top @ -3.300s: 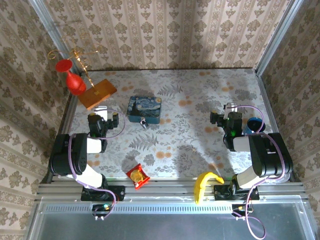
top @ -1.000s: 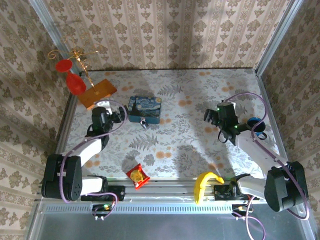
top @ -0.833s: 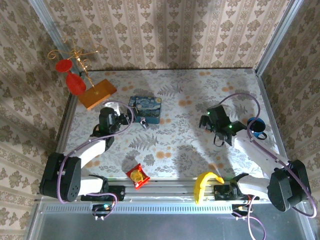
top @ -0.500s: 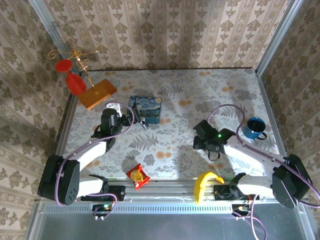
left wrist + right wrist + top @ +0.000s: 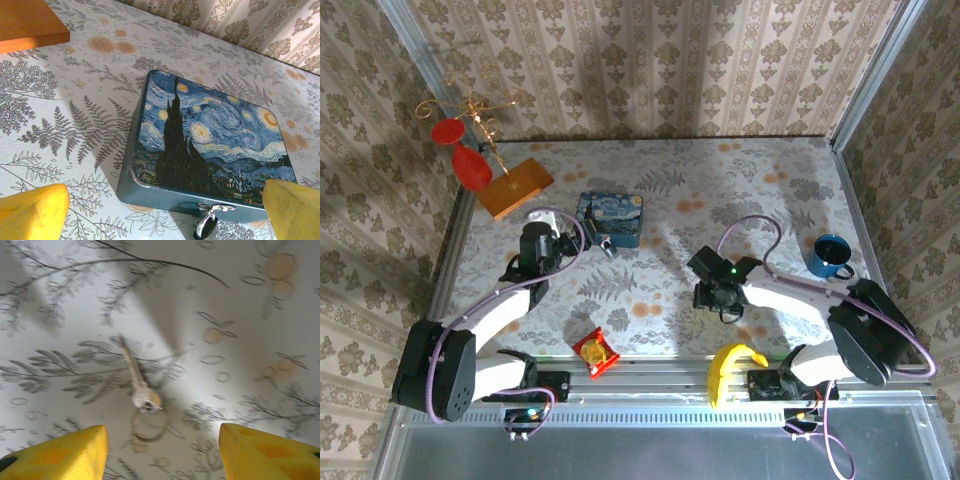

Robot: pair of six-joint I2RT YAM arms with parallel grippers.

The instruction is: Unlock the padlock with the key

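Note:
The padlock (image 5: 206, 226) is a tiny dark and silvery lock hanging from the hasp on the front of a blue starry-night tin (image 5: 210, 145); in the top view the padlock (image 5: 607, 246) sits just in front of the tin (image 5: 610, 218). My left gripper (image 5: 165, 212) is open a short way before the tin, its yellow fingers wide on either side of the padlock. A small silvery key (image 5: 136, 377) on a thin ring (image 5: 149, 424) lies flat on the table. My right gripper (image 5: 162, 450) hovers open over it, fingers apart on both sides.
An orange wooden block (image 5: 515, 187) carrying a gold wire stand with red pieces (image 5: 465, 150) sits back left. A blue mug (image 5: 828, 256) stands at the right. A banana (image 5: 730, 366) and a red snack packet (image 5: 594, 352) lie near the front edge.
My right arm swung from the right side down and left toward the table's middle, ending over the key. My left arm reached forward and right toward the tin's front.

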